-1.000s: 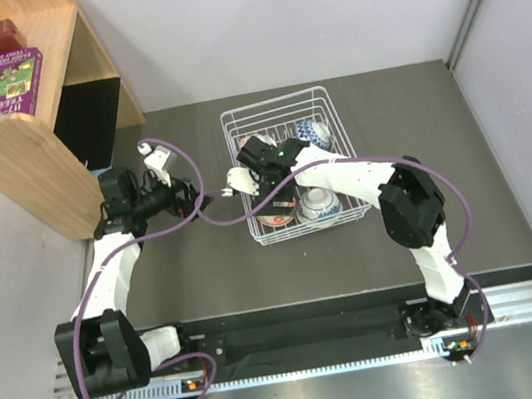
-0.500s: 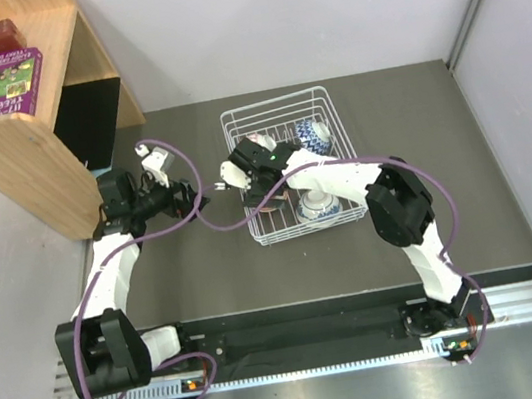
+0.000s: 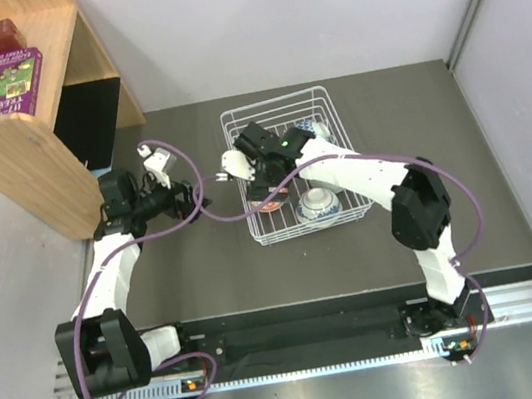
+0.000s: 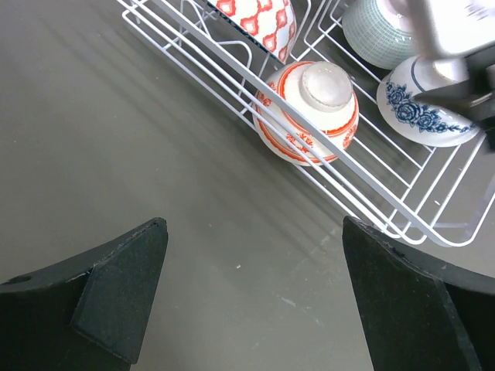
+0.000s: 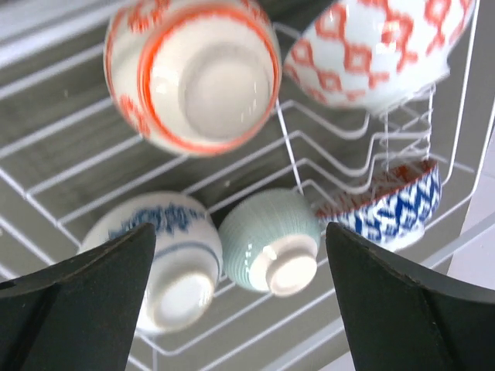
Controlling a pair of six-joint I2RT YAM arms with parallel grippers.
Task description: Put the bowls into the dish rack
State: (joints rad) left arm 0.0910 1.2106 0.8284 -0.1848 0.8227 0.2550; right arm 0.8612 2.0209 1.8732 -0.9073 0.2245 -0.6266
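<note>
Left hand (image 4: pixel 251 232) gapes wide above the table (image 4: pixel 116 139), just beside the dish rack (image 3: pixel 278 116), holding nothing. Right hand (image 5: pixel 240 232) hangs over the rack, equally wide and empty.

There is one rack with five bowls, all inside it: an orange-red ringed bowl (image 5: pixel 193 73), a red-and-white diamond bowl (image 5: pixel 371 50), a pale green bowl (image 5: pixel 271 239), a blue floral bowl (image 5: pixel 166 259), and a blue-patterned bowl (image 5: pixel 387 209) leaning by the prongs (image 5: pixel 387 131).

From above, the right arm (image 3: pixel 353 171) covers much of the rack's left half. The left wrist view shows only four bowls, with the green and floral ones partly cut off by that blurred arm.
</note>
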